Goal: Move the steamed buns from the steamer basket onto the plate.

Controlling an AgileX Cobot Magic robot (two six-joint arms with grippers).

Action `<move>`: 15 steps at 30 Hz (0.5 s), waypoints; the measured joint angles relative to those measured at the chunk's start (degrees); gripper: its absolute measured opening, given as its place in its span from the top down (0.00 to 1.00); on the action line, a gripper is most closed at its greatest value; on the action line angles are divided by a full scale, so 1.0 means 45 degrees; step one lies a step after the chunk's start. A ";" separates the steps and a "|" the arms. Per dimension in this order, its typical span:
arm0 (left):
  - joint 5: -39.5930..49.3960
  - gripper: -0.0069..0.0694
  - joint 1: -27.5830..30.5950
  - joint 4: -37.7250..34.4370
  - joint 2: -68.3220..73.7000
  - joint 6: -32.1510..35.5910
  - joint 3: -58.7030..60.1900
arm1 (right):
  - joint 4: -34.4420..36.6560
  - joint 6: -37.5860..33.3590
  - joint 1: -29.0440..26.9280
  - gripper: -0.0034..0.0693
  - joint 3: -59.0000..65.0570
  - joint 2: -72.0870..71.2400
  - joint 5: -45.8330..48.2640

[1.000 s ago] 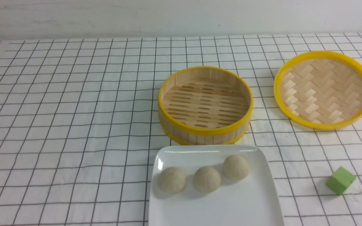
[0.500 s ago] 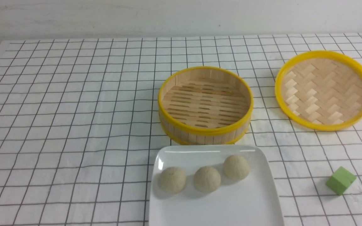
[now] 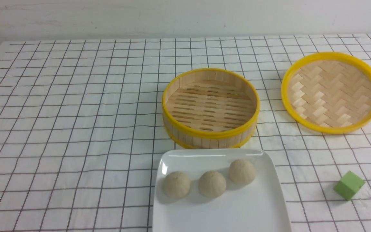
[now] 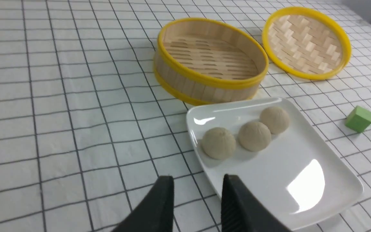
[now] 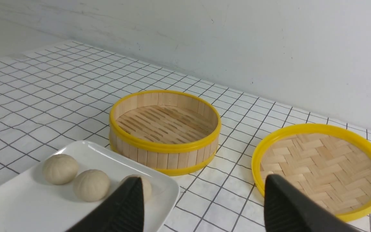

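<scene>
Three beige steamed buns (image 3: 212, 183) lie in a row on the white square plate (image 3: 237, 212) at the front of the table. Behind the plate stands the bamboo steamer basket (image 3: 210, 108), with nothing on its slatted floor. Only a dark gripper tip shows in the front view, at the bottom-left corner. In the left wrist view my left gripper (image 4: 197, 181) is open and holds nothing, above the cloth at the plate's (image 4: 301, 193) near corner, short of the buns (image 4: 254, 136). In the right wrist view my right gripper (image 5: 203, 182) is wide open and holds nothing, back from the plate (image 5: 27, 206) and basket (image 5: 164, 129).
The shallow woven lid (image 3: 332, 91) lies at the right of the basket. A small green cube (image 3: 348, 185) sits on the cloth right of the plate. A checked cloth (image 3: 76, 112) covers the table, with a white wall behind.
The buns, plate and basket have not moved. The woven lid has not moved either.
</scene>
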 joint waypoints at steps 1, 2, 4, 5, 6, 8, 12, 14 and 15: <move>-0.0173 0.59 0.0000 -0.0044 -0.0110 0.0000 0.0316 | 0.0003 0.0000 0.0000 0.27 0.0000 0.0000 0.0000; -0.0295 0.59 0.0000 -0.0004 -0.0158 0.0000 0.0591 | 0.0003 0.0000 0.0000 0.27 0.0000 0.0000 0.0000; -0.0484 0.59 0.0000 0.0154 -0.0185 -0.0121 0.1028 | 0.0017 0.0000 0.0000 0.27 0.0000 0.0000 0.0000; -0.0609 0.59 0.0000 0.0181 -0.0156 -0.0273 0.1261 | 0.0017 0.0000 0.0000 0.27 0.0000 0.0000 0.0000; -0.0718 0.59 0.0000 0.0181 -0.0143 -0.0430 0.1457 | 0.0017 0.0000 0.0000 0.27 0.0000 0.0000 0.0000; -0.0938 0.59 0.0000 0.0211 -0.0129 -0.0658 0.1687 | 0.0030 0.0000 0.0000 0.27 0.0000 0.0000 0.0000; -0.1293 0.59 0.0000 0.0211 -0.0129 -0.0812 0.1724 | 0.0030 0.0000 0.0000 0.27 0.0000 0.0000 0.0000; -0.1967 0.59 0.0000 0.0238 -0.0129 -0.0844 0.1724 | 0.0030 0.0000 0.0000 0.27 0.0000 0.0000 0.0000; -0.2408 0.59 0.0000 0.0296 -0.0129 -0.0844 0.1724 | 0.0030 0.0000 0.0000 0.27 0.0000 0.0000 0.0000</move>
